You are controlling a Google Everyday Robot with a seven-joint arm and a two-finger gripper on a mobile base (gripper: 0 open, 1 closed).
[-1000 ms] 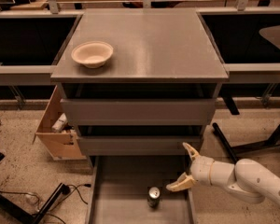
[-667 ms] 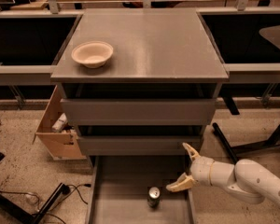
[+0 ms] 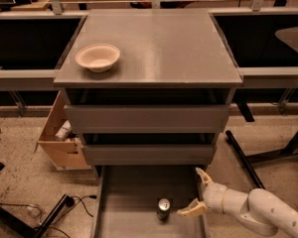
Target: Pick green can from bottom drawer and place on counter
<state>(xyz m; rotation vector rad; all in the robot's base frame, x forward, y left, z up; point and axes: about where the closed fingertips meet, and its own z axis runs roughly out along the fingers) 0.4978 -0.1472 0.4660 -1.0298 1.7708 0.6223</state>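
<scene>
The green can [image 3: 163, 208] stands upright on the floor of the open bottom drawer [image 3: 124, 202], right of its middle, its silver top facing up. My gripper [image 3: 195, 192] comes in from the lower right on a white arm and hangs over the drawer's right side, just right of the can and apart from it. Its two cream fingers are spread wide, one pointing up, one pointing left toward the can. Nothing is between them. The grey counter [image 3: 164, 48] tops the cabinet above.
A cream bowl [image 3: 98, 57] sits on the counter's left side. Two upper grey drawers [image 3: 146, 118] are partly out above the bottom drawer. A cardboard box [image 3: 59, 140] stands on the floor at the cabinet's left. Cables [image 3: 49, 207] lie lower left; dark chair legs [image 3: 248, 157] stand to the right.
</scene>
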